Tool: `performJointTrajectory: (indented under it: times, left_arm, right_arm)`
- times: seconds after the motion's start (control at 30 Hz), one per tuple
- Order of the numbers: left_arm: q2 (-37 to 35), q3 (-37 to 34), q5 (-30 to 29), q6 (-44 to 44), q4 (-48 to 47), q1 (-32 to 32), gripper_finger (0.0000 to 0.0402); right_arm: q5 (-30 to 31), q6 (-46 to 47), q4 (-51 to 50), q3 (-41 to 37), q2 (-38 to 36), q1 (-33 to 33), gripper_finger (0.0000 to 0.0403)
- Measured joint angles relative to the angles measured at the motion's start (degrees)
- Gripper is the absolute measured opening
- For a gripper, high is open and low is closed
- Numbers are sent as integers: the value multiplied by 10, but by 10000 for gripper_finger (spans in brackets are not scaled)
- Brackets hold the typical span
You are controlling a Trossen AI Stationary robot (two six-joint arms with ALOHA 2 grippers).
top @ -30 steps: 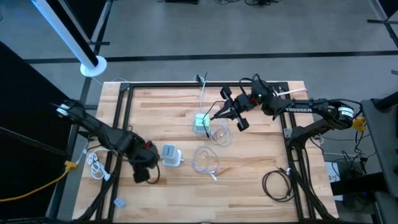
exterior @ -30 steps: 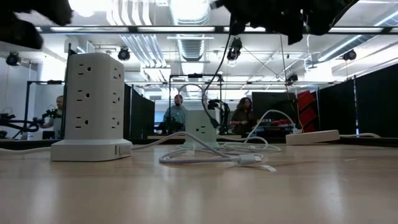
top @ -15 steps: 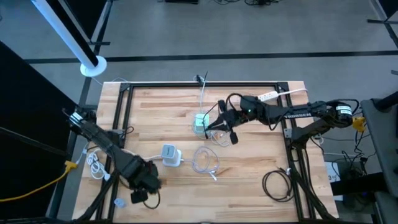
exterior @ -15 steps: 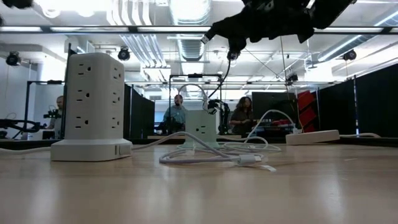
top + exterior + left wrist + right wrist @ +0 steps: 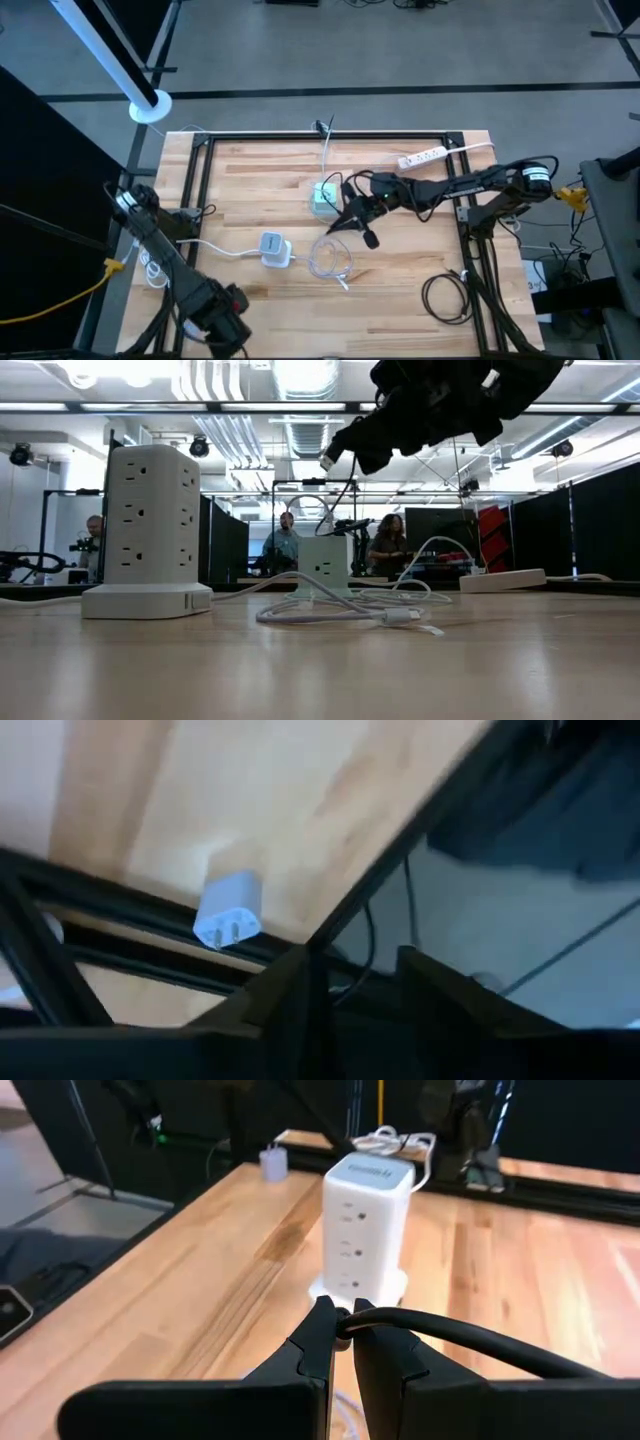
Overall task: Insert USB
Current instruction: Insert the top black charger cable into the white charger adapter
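The right gripper (image 5: 345,212) hangs above the middle of the table (image 5: 400,300), and its two fingers are pressed together on a black USB cable (image 5: 450,1335); the metal plug (image 5: 327,461) sticks out from the fingers in the low view. In the right wrist view a white power tower (image 5: 366,1225) stands on the wood straight ahead of the fingertips, apart from them. In the high view a second tower (image 5: 324,198) stands just beside the right gripper, and a coil of white cable (image 5: 332,260) lies on the table near it. The left gripper (image 5: 228,327) is at the near left corner of the table, far from the towers; its fingers (image 5: 290,1010) stand a little apart and hold nothing. A small white charger (image 5: 227,910) lies at the table edge in the left wrist view.
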Motion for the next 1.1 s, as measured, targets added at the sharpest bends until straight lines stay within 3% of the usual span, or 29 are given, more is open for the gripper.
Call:
performJointTrajectory:
  times: [0.33,0.63,1.1]
  left_arm:
    - [60,5,23,331,0,-33,238]
    - [119,3,70,459,-21,-43,260]
    - [154,-27,83,508,-22,-46,259]
  right_arm:
    - [-1,5,0,0,15,15,14]
    - [-1,25,3,1,15,23,14]
    - [0,44,4,5,13,22,14]
